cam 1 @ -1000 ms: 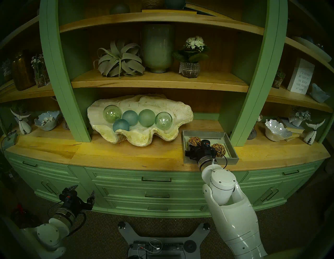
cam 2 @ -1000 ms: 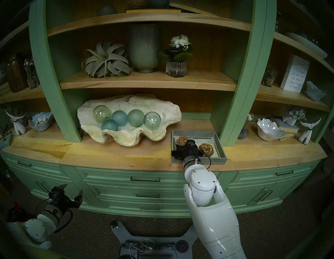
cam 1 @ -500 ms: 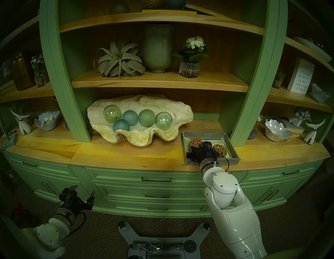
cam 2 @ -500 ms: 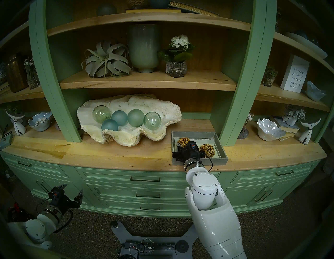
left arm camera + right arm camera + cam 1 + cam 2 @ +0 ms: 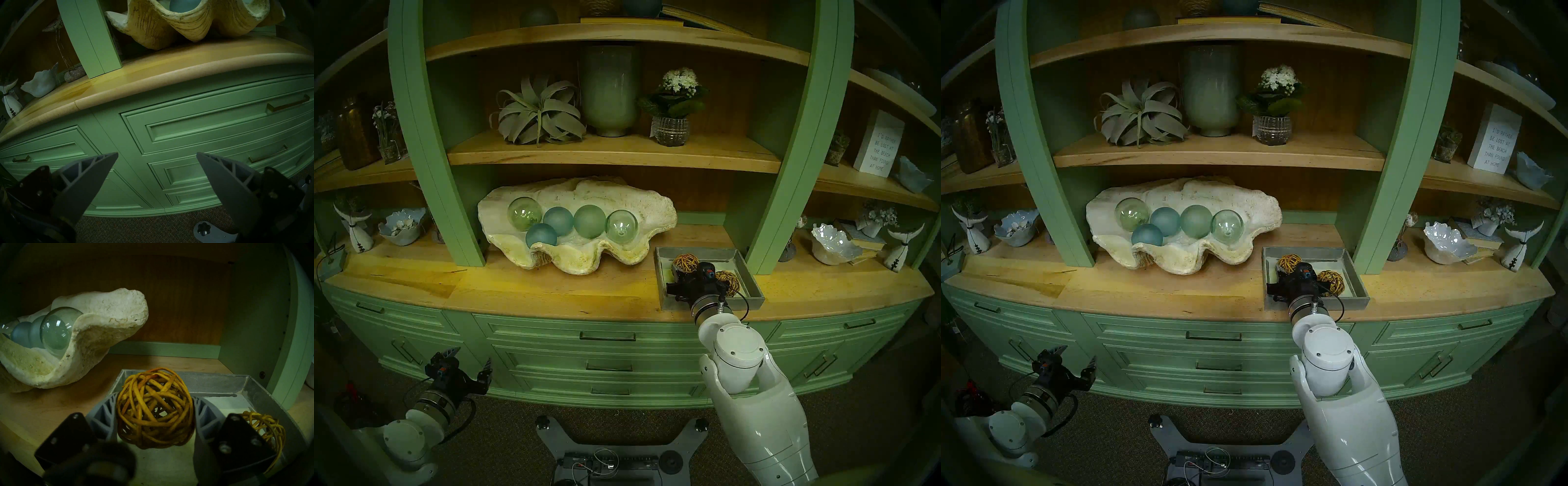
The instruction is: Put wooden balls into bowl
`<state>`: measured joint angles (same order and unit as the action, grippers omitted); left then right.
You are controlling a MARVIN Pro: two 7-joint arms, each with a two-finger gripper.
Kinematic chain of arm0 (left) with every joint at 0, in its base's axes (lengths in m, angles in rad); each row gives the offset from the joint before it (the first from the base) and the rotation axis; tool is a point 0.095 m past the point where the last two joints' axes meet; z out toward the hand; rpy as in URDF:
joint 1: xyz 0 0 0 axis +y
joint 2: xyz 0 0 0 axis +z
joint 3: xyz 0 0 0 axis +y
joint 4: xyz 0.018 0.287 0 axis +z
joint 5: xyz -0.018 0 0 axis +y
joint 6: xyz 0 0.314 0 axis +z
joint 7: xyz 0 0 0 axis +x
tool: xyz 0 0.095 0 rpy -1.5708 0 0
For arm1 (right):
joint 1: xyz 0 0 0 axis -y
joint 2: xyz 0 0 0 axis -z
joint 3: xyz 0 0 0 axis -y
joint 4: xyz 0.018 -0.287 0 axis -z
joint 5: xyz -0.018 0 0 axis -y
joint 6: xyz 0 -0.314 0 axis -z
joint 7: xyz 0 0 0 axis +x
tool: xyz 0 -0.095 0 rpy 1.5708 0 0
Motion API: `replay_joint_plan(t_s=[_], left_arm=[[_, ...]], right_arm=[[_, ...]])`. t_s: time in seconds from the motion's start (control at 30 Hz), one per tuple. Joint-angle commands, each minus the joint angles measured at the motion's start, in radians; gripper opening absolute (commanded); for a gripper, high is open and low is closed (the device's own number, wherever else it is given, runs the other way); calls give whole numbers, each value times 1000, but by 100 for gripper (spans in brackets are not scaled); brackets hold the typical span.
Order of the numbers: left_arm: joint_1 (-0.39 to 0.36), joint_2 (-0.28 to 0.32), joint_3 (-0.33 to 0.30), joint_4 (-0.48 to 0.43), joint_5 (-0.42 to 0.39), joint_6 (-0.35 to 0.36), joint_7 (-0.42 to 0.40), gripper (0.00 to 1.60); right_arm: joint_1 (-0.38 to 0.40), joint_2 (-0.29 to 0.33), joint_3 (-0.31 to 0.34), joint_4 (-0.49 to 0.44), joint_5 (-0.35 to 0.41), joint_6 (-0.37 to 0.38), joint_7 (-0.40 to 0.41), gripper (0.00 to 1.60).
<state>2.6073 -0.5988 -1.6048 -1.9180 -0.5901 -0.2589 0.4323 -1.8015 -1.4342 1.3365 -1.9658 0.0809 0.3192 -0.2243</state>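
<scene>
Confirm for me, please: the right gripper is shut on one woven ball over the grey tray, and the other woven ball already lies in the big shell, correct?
Not quite. The right gripper is shut on one woven ball, but the other woven ball lies in the grey tray, not the big shell, as the right wrist view shows.

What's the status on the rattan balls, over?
Right gripper shut on one rattan ball over grey tray. Left gripper open, idle. Second ball in tray. Clam shell holds glass balls.
</scene>
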Motion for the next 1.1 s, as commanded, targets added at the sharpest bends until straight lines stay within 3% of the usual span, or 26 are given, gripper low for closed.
replay_joint_plan(t_s=[0.0, 0.13, 0.57, 1.07], left_arm=[[-3, 1, -11, -11, 2, -10, 1, 160], [-3, 2, -10, -11, 2, -11, 1, 160], [-2, 2, -11, -11, 1, -12, 1, 160], [-4, 3, -9, -11, 1, -11, 3, 160]], right_arm=[[35, 1, -5, -86, -18, -27, -5, 9], [31, 2, -6, -110, -21, -23, -12, 0], [31, 9, -14, -157, -32, -25, -28, 0], [170, -12, -129, -113, -97, -29, 4, 0]])
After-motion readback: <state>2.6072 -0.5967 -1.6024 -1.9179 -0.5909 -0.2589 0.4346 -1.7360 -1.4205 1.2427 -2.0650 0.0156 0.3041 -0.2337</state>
